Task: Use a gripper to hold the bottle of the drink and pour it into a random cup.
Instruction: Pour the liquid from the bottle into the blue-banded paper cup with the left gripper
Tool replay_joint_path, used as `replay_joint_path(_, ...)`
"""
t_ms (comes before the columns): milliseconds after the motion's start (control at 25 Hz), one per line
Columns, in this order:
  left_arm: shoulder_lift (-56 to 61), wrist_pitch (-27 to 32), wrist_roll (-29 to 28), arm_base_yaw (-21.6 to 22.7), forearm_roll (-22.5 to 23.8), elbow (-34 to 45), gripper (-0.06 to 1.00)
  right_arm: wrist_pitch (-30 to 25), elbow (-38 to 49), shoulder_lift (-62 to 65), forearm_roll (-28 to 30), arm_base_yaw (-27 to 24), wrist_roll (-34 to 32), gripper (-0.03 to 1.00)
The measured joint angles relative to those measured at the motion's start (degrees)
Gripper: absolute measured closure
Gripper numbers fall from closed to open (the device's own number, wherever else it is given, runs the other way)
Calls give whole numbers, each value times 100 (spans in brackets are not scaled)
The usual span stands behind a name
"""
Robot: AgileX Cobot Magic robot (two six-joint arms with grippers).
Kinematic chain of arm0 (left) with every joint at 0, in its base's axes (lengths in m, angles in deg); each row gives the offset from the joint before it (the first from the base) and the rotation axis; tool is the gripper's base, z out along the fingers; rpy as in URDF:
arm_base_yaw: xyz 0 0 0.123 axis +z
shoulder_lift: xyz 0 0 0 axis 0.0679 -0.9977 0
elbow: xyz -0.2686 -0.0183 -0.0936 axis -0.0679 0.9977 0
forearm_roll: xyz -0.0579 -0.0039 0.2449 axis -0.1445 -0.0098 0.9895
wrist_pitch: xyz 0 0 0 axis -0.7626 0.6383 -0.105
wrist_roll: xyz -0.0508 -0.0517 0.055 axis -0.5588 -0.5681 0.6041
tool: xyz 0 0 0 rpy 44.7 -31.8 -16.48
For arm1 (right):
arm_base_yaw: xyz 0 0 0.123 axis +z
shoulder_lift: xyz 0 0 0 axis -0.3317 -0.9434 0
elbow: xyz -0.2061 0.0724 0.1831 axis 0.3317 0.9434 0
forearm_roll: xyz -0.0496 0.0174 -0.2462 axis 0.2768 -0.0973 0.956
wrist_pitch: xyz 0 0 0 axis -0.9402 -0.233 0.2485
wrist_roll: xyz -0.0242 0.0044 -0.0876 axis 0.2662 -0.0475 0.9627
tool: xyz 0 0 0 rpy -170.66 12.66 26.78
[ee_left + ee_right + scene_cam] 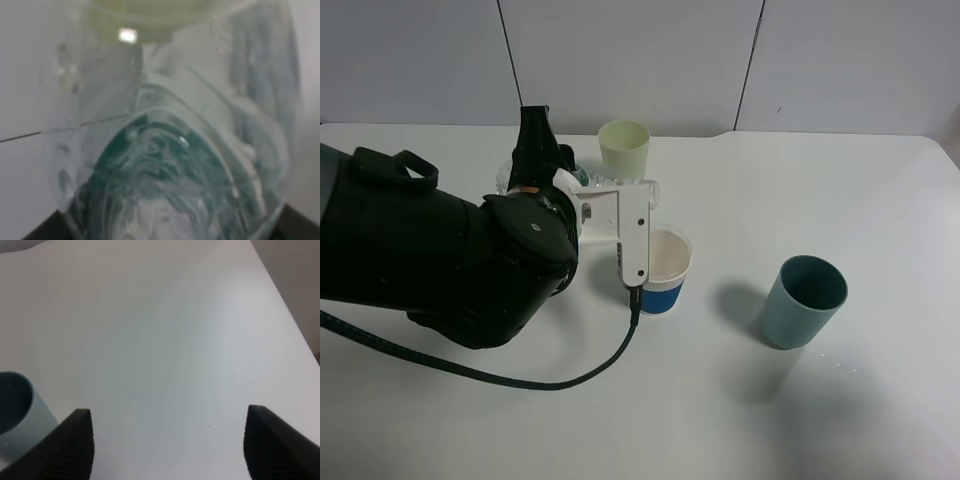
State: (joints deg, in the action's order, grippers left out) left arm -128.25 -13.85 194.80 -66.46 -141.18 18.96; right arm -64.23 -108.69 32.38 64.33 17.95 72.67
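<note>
One claw (pixel 607 203), the left, clamps tight around the bottle (pixel 170 150).

High camera overlooks the table (pixel 880 400); right wrist (low, close) shares teal cup (pixel 802 300).

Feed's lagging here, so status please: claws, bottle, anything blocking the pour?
Left claw shut on bottle, by the blue-banded cup. Right claw open, empty, near teal cup. Pale green cup behind, not in the way.

Black fingers (pixel 636 236) hold the bottle (pixel 583 176) tipped sideways, just behind the blue-banded cup (pixel 666 268).
</note>
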Motion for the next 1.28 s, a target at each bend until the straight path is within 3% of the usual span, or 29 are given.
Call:
replay_joint_path(760, 0, -288, 370, 0, -6, 0, 44, 0, 0, 0, 0, 0, 0, 33)
replay_joint_path(1280, 0, -295, 457, 0, -499, 0, 44, 0, 0, 0, 0, 0, 0, 33)
